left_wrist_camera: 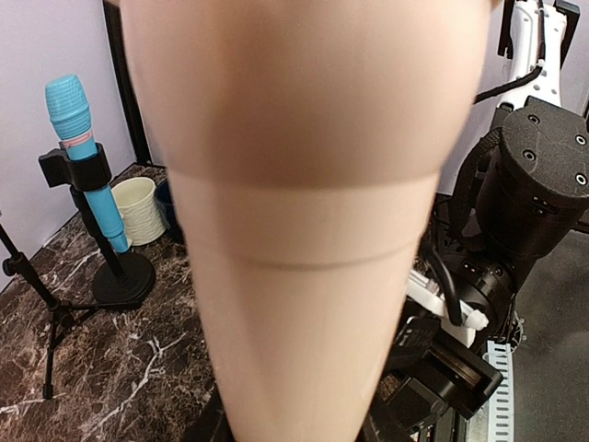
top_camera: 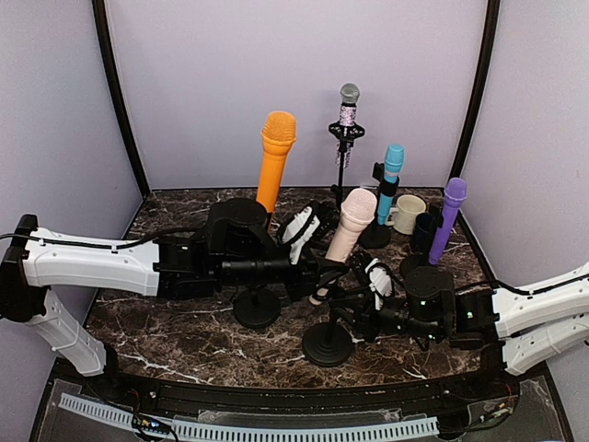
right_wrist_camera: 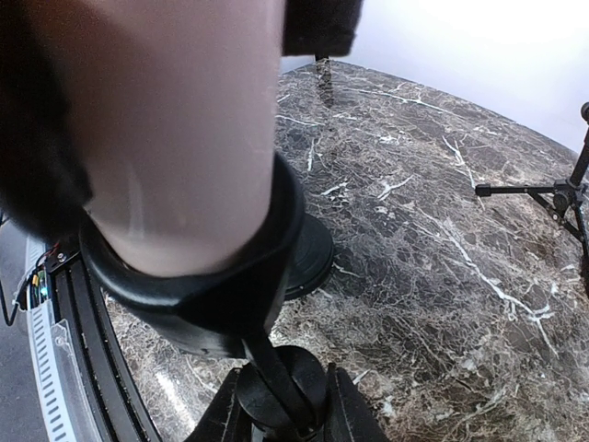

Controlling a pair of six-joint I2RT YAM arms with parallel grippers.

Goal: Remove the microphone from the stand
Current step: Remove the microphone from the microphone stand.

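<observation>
A peach microphone (top_camera: 352,226) leans in the black clip (right_wrist_camera: 221,295) of its stand, whose round base (top_camera: 328,348) rests on the marble table near the front centre. My left gripper (top_camera: 321,280) is shut on the microphone's lower body. In the left wrist view the microphone (left_wrist_camera: 304,184) fills the frame and hides most of the fingers. My right gripper (right_wrist_camera: 287,405) is shut on the stand's joint just under the clip, one finger on each side. The microphone's handle (right_wrist_camera: 166,138) sits inside the clip ring.
An orange microphone (top_camera: 274,157) stands behind my left arm, its base (right_wrist_camera: 308,258) close to the held stand. At the back are a silver-headed microphone on a tripod (top_camera: 347,115), a blue one (top_camera: 390,180), a purple one (top_camera: 448,216), a cream mug (top_camera: 406,212) and a dark cup (top_camera: 425,230).
</observation>
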